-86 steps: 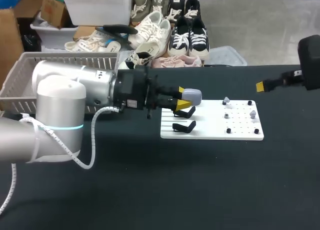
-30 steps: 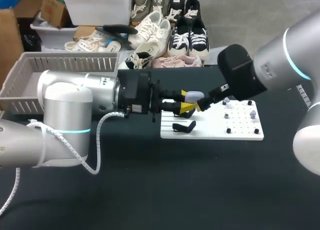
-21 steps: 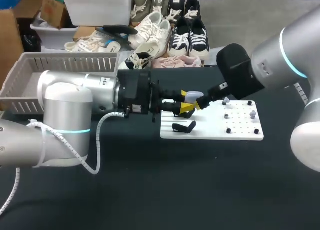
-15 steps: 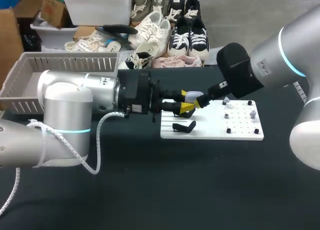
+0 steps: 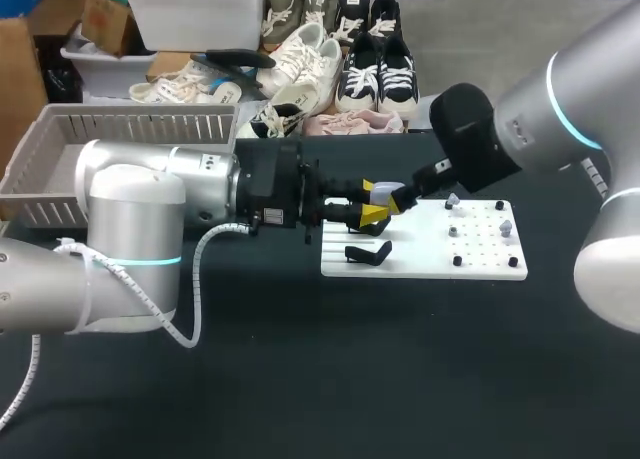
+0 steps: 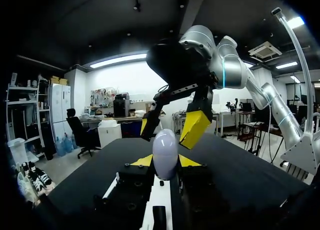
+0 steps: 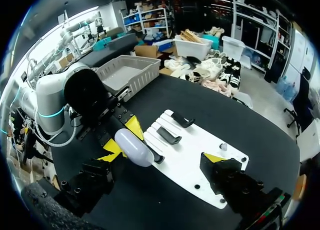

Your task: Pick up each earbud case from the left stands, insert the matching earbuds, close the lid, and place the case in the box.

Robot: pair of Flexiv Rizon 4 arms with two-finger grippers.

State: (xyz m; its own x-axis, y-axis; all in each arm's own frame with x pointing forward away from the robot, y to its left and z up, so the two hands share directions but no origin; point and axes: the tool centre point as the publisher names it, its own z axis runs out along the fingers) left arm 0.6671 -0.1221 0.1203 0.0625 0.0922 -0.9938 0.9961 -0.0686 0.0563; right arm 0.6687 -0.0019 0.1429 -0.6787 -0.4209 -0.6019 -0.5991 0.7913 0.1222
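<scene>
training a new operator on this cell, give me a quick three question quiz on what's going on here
1. True or false: the left gripper is shut on the lavender earbud case.
2. Multiple choice: the right gripper is A) shut on an earbud, B) open, close by the case, C) out of sight.
3. Fill in: an empty black stand sits on the ___ board.
Key: 1 true; 2 B; 3 white.
</scene>
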